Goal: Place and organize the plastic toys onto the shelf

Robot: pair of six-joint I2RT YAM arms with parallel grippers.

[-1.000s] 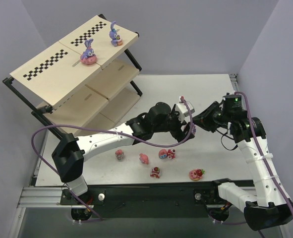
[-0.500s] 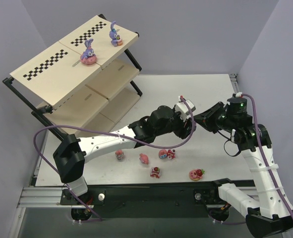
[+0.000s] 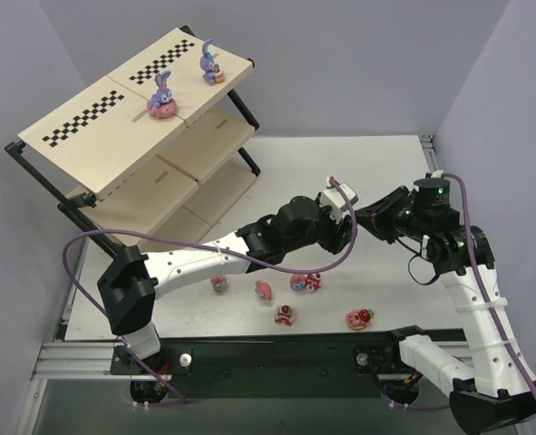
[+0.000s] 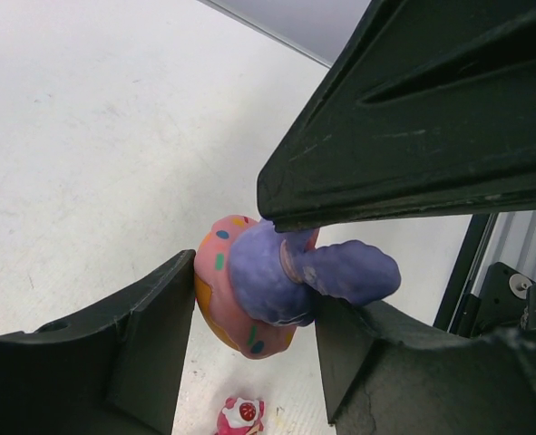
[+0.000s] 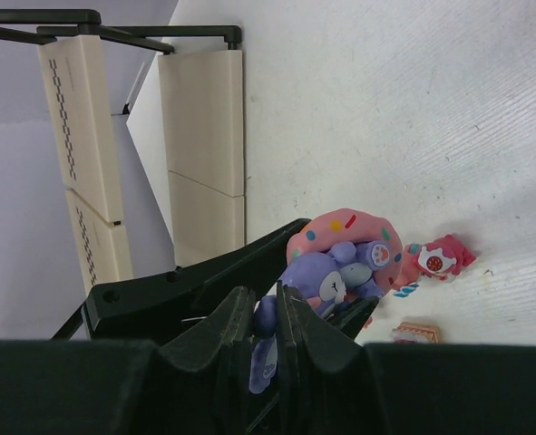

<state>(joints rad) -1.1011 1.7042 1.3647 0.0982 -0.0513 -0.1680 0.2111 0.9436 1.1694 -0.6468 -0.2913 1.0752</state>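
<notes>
In right tool [image 5: 268, 310], bunny [image 5: 326, 275] horizontal, ears-first

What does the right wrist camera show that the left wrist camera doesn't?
Only right wrist: the shelf, and the right gripper pinching the bunny by an ear. Both: the left fingers flanking the donut base, the bunny and the white table.
</notes>
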